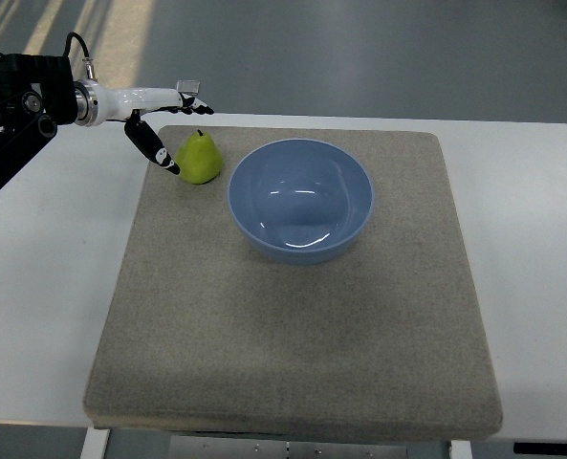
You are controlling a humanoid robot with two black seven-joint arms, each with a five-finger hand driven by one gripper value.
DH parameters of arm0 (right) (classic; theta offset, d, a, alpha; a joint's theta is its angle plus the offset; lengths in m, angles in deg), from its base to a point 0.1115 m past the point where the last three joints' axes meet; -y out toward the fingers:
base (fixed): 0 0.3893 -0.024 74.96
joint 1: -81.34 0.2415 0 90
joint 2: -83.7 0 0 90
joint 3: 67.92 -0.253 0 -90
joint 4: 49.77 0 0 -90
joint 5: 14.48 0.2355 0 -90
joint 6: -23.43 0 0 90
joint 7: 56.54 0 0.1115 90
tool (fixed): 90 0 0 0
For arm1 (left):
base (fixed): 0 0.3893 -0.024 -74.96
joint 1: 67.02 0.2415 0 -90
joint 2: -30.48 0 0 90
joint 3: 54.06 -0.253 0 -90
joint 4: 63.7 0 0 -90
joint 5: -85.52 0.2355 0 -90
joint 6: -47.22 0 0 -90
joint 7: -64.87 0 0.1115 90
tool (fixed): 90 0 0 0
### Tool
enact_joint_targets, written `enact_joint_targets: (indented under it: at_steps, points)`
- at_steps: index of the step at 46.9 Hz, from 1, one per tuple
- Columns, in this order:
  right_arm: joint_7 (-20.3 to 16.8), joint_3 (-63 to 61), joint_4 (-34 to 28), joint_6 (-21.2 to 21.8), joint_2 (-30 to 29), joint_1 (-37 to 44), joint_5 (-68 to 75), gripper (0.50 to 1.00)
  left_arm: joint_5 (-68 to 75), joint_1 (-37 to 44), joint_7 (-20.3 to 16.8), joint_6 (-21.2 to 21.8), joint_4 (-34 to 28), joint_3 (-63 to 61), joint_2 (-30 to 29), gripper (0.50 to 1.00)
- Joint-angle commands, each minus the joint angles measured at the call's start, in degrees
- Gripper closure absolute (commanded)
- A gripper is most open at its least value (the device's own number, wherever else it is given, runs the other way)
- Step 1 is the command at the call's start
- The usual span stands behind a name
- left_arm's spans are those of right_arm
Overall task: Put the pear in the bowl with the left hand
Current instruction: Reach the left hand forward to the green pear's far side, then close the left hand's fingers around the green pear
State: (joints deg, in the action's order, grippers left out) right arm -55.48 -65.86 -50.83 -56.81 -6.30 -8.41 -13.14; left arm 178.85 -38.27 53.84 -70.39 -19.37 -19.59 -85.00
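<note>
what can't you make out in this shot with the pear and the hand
- Top view: whether the left hand touches the pear; one dark finger ends at the pear's left side, and contact cannot be told.
- Pear's far side: hidden by its own body.
- Left arm: cut off by the left edge.
- Right arm: out of frame.

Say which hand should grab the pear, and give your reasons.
Left. The left hand is already beside the pear, fingers open and reaching down at its left side on the mat. No right arm is in view.
</note>
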Motion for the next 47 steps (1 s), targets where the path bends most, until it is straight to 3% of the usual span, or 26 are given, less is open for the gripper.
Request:
enact_joint_targets:
  at_steps: [1, 8, 22, 31, 47]
  points:
    - [0.0, 0.1, 0.0, 0.0, 0.0, 0.0, 0.0, 0.574, 0.0, 0.3, -0.1, 3.7, -0.2, -2.1, 1.4, 0.506]
    - [0.0, 0.1, 0.0, 0.0, 0.0, 0.0, 0.0, 0.574, -0.5, 1.0, 0.0, 9.3, -0.3, -9.1, 1.9, 0.506]
    - [0.0, 0.0, 0.0, 0.0, 0.0, -0.1, 0.0, 0.576, -0.9, 1.0, 0.0, 10.0, -1.5, -10.1, 2.3, 0.506]
    - [0.0, 0.0, 0.0, 0.0, 0.0, -0.1, 0.0, 0.574, -1.0, 1.1, 0.0, 14.5, -2.0, -10.1, 2.9, 0.508]
    - [0.0, 0.0, 0.0, 0.0, 0.0, 0.0, 0.0, 0.574, -1.0, 2.6, -0.1, 14.6, -2.1, -10.2, 2.8, 0.529]
